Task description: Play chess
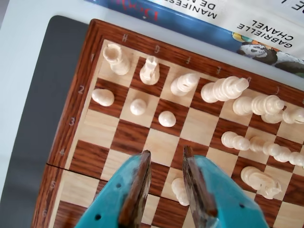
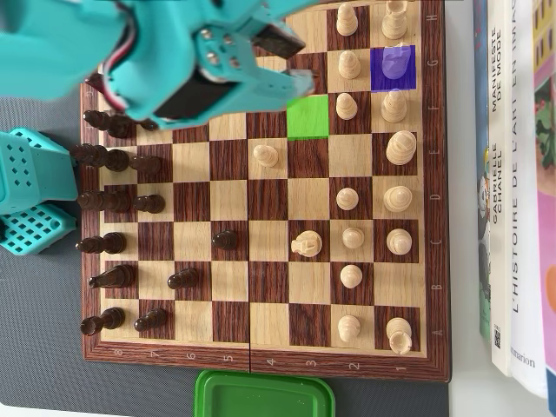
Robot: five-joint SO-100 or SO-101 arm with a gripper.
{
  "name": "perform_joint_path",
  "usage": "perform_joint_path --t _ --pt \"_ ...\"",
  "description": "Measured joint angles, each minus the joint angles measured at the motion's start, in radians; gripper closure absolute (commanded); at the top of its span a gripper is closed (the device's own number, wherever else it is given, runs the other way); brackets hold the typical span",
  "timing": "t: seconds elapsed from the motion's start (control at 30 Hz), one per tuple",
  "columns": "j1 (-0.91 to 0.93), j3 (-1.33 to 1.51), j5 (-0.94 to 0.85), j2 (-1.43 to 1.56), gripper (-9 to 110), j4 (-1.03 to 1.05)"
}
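**Claw spread above the board, nothing gripped**

My claw (image 1: 166, 159) hangs over the chessboard (image 1: 90, 52), jaws spread with a gap between them and empty. In the wrist view a white pawn (image 1: 180, 191) stands just inside my right-hand finger, partly hidden by it; I cannot tell if they touch. Another white pawn (image 1: 166, 118) sits ahead of the tips, apart. Overhead view: a green square (image 2: 307, 117) and a blue square (image 2: 393, 68) are marked on the board; black pieces (image 2: 113, 158) line the left edge.
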Motion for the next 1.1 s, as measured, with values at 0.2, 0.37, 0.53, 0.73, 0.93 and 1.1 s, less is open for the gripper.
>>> perform_joint_path --t 0.2,0.37,0.53,0.73,0.93,1.1 --pt "0.018 -0.095 0.051 -0.130 84 0.000" --pt "0.021 -0.212 0.080 -0.212 80 0.026" --pt "0.020 -0.296 0.091 -0.296 80 0.037" --pt "-0.063 -0.336 0.092 -0.347 81 0.037" --pt "-0.080 -0.390 0.109 -0.403 81 0.037" --pt "-0.091 -0.453 0.109 -0.477 81 0.037"
